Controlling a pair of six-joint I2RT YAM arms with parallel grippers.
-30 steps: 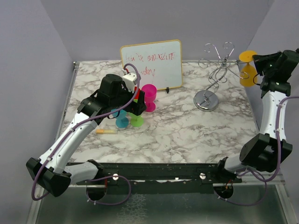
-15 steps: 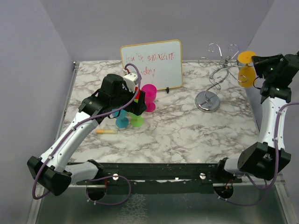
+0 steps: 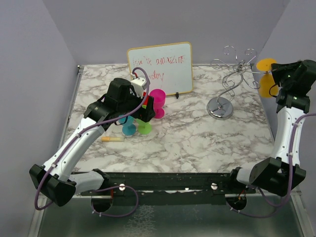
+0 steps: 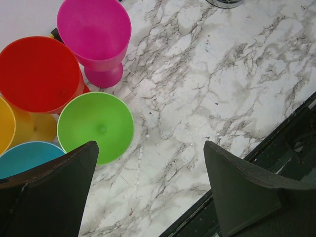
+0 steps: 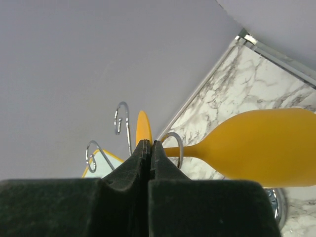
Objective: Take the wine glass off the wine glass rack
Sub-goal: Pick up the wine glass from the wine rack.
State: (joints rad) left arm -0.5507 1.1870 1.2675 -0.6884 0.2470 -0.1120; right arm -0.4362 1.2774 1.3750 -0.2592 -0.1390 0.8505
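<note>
Gripping the orange wine glass (image 5: pixel 261 143) by its slim stem, seemingly — right tool (image 5: pixel 149 148); left tool (image 4: pixel 150 148) agape.

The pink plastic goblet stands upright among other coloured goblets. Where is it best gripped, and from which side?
Grip the pink plastic goblet at its short stem, under the wide bowl, probably coming from the open side that faces the silver wire rack; the red plastic goblet and the green goblet crowd its other sides.
</note>
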